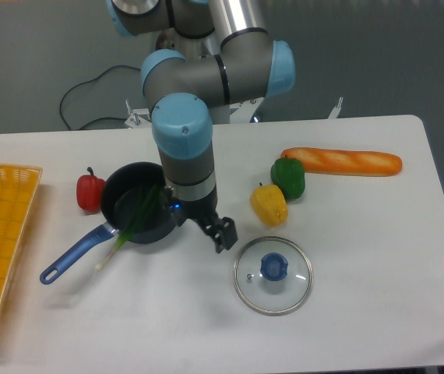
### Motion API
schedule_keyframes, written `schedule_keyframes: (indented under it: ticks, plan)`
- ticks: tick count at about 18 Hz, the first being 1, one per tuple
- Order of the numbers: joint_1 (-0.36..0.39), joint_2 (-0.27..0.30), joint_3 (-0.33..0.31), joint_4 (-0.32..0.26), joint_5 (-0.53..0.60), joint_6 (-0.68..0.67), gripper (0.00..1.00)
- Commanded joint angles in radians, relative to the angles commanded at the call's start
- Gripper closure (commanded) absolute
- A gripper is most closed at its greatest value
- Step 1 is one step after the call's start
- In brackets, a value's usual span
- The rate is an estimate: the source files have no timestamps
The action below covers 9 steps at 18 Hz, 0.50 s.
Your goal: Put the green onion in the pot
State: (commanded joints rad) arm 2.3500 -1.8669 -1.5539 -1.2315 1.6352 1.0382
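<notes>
One green onion lies across the pot at centre-left, white end hanging over the rim; gripper beside it looks spread, empty. Placing seems done; pull away next.

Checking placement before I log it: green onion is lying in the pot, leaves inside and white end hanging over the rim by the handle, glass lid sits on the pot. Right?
Not quite: the glass lid is not on the pot; it lies flat on the table, to the right of the pot. The camera view shows this. The rest holds: the green onion lies in the pot, white end over the rim by the handle.
</notes>
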Motion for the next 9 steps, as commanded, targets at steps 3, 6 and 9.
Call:
schedule_keyframes:
  ticks: [3, 6, 9]
  plan:
    - [0.037, 0.035, -0.002, -0.061, 0.0, 0.123, 0.0]
    - [0.055, 0.051, -0.003, -0.075, 0.0, 0.154, 0.0]
    - [0.06, 0.064, -0.005, -0.092, 0.0, 0.157, 0.0]
